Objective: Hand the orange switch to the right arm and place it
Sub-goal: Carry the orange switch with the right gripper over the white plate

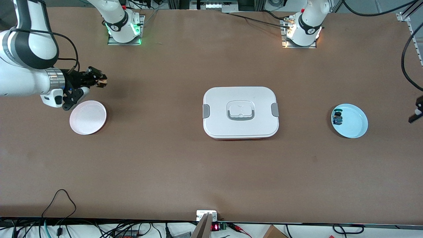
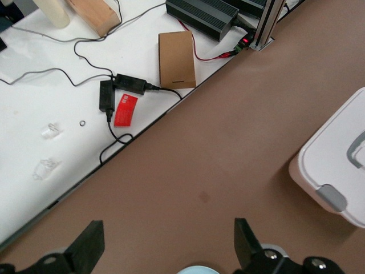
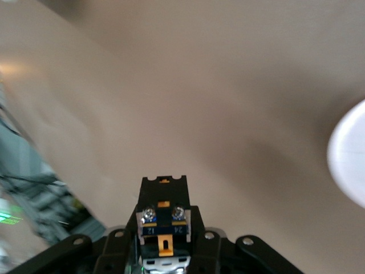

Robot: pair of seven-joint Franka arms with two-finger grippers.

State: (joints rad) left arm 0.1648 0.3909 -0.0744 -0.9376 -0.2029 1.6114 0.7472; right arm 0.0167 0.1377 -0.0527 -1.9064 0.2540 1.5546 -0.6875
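My right gripper (image 1: pixel 98 80) is shut on the orange switch (image 1: pixel 102 83) and holds it in the air above the table, just past the rim of the pink plate (image 1: pixel 88 117). In the right wrist view the switch (image 3: pixel 163 214) sits between the jaws, black with orange parts and two screws, and the pink plate (image 3: pixel 351 154) shows at the edge. My left gripper (image 1: pixel 417 112) is open and empty at the left arm's end of the table, beside the light blue plate (image 1: pixel 355 120). Its fingers (image 2: pixel 85 248) stand wide apart.
A white lidded box (image 1: pixel 240 112) with grey clips sits mid-table, also seen in the left wrist view (image 2: pixel 336 165). A small blue switch (image 1: pixel 337 118) lies on the blue plate. Cables and boxes lie past the table's front edge (image 2: pixel 177 57).
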